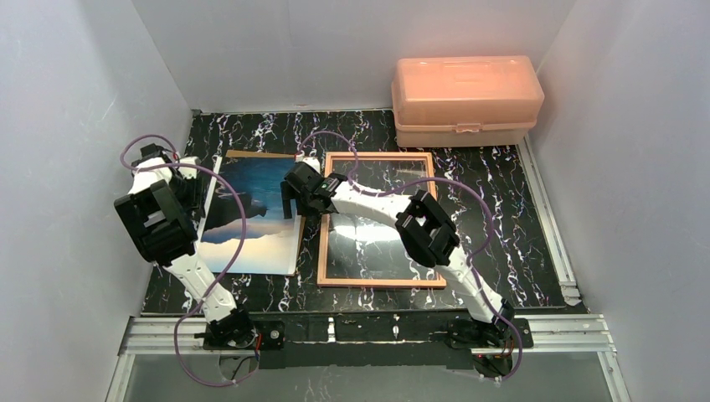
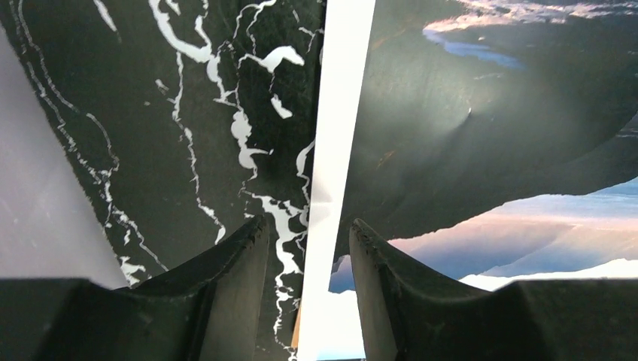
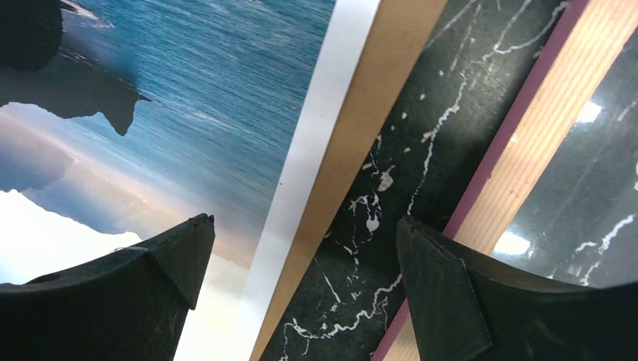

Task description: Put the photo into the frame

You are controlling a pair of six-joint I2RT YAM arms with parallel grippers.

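1. Table [image 1: 519,243]: black marble-patterned top, carries everything listed below.
2. Peach box [image 1: 465,99]: upper right of the top view, lid down, well apart from the work.
3. The frame [image 1: 377,282]: centre of the top view, lying flat with its tan wood side up and marble showing through the pane. Judged stiff, with a breakable pane; best left where it lies.
4. The photo [image 1: 251,243]: left of centre, picture side up, just beside the frame with a strip of marble between them. Judged light, thin, limp and glossy, and easily creased. Take hold at a free edge, since the middle offers no purchase.
5. Backing board [image 3: 359,135]: a brown margin showing under the photo's right edge.
6. Right gripper [image 3: 302,222]: jaws spread wide and holding nothing. One finger is over the photo, the other over the marble strip beside the frame's left rail.
7. Left gripper [image 2: 308,226]: jaws partly apart astride the photo's white left edge, with nothing clamped.

View notes: only the top view gives the whole layout. Only the left wrist view shows the white edge between the fingers. Only the right wrist view shows the pink side of the frame's rail.
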